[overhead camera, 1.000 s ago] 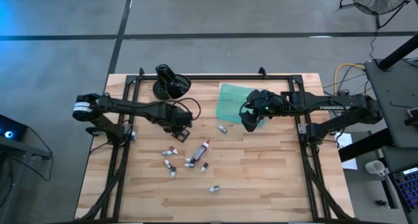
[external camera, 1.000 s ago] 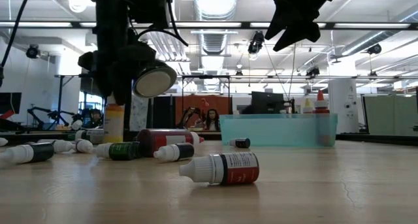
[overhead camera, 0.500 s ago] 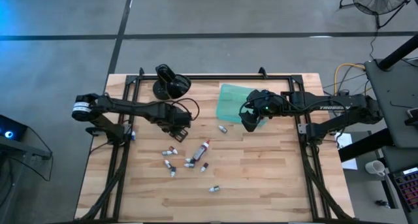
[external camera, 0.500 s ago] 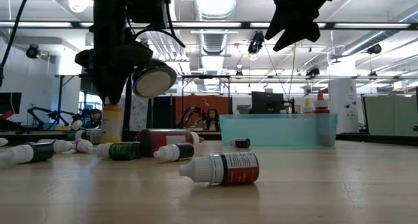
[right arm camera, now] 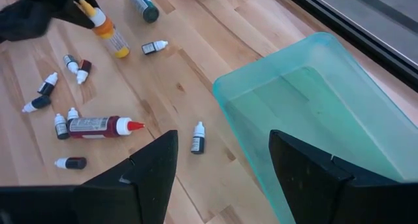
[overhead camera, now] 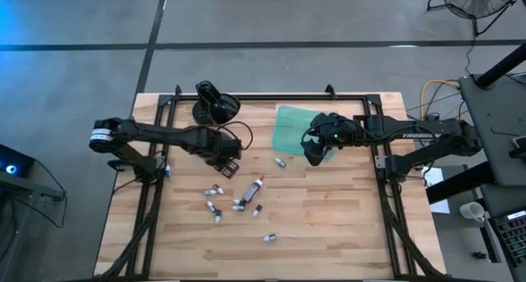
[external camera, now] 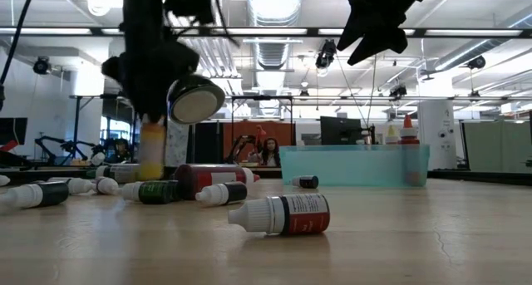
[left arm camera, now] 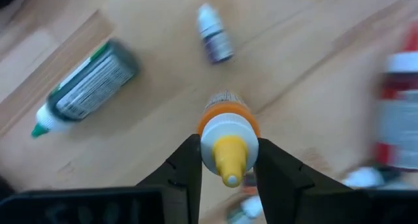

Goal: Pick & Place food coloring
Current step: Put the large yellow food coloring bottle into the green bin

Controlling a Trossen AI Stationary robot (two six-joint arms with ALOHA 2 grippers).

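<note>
Since a second ago we've pinched our left gripper (left arm camera: 225, 160) shut around the orange-yellow bottle (left arm camera: 226, 136), now lifted just off the table (overhead camera: 329, 224). Other food coloring bottles (overhead camera: 237, 203) lie scattered mid-table. Our right gripper (right arm camera: 221, 160) hangs partly open over the teal tray (right arm camera: 313, 106), holding nothing.

Bottles (overhead camera: 238, 201) scattered mid-table; tray (overhead camera: 289, 127) behind, to right

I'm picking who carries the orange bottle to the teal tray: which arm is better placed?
Left. The left gripper already has its fingers on the orange bottle, lifted off the table. The right gripper hangs open and empty by the teal tray.
</note>
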